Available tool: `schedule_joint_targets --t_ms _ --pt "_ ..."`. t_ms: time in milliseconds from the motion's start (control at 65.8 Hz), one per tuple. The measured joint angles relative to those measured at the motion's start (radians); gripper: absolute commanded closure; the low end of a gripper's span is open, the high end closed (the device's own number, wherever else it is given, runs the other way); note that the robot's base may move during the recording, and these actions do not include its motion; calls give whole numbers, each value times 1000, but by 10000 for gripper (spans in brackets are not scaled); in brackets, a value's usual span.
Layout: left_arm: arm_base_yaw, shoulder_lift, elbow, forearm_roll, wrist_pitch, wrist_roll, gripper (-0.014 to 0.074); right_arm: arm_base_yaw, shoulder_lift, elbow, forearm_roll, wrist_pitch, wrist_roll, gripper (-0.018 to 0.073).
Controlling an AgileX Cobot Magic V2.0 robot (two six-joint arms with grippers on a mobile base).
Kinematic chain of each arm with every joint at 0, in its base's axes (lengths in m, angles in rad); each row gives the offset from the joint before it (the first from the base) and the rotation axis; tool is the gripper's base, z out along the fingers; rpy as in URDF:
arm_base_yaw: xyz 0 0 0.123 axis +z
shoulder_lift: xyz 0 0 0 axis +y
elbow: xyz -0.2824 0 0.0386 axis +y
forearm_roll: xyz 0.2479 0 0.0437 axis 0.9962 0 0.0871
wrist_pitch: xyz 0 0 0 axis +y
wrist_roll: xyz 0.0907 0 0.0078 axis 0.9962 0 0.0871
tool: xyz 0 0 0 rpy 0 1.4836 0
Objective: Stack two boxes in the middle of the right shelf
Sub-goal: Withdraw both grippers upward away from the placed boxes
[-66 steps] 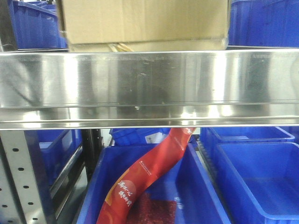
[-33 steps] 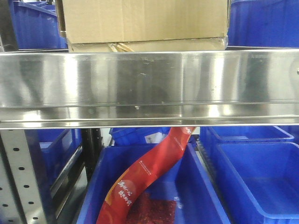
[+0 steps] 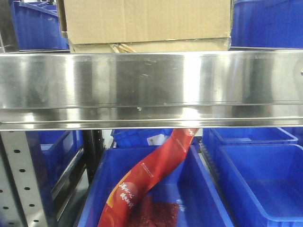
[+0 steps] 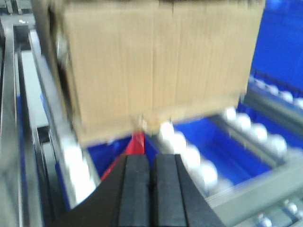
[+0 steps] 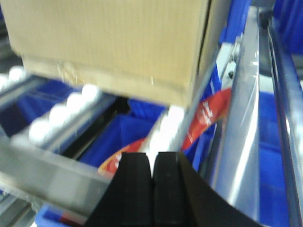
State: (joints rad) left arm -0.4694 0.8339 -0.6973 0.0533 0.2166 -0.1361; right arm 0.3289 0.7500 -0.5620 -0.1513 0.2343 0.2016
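Front-facing view has one cardboard box (image 3: pixel 147 21) already sitting on the steel shelf (image 3: pixel 151 85), left fingers (image 4: pixel 150 189) and right fingers (image 5: pixel 152 187) both clenched on nothing just short of it, so probably fetching the second box next.

This looks like a warehouse or stockroom. Stainless-steel rack shelf (image 3: pixel 151 85) on a perforated metal upright (image 3: pixel 19 179), roller tracks (image 4: pixel 189 156) ahead of the left gripper (image 4: pixel 151 189), rows of blue plastic bins (image 3: pixel 265 179), and a cardboard box (image 3: pixel 147 21) all suggest storage.
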Motion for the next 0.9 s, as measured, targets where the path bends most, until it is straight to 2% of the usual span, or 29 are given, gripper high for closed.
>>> schedule_joint_targets --t_ms 152,380,897 --pt "0 -106 90 -2 -8 2 707 0 -102 36 0 34 0 721" --pt "0 -226 108 -4 -35 2 707 0 -196 36 0 32 0 721" --pt "0 -241 108 -4 -76 2 707 -2 -222 42 22 32 -1 721"
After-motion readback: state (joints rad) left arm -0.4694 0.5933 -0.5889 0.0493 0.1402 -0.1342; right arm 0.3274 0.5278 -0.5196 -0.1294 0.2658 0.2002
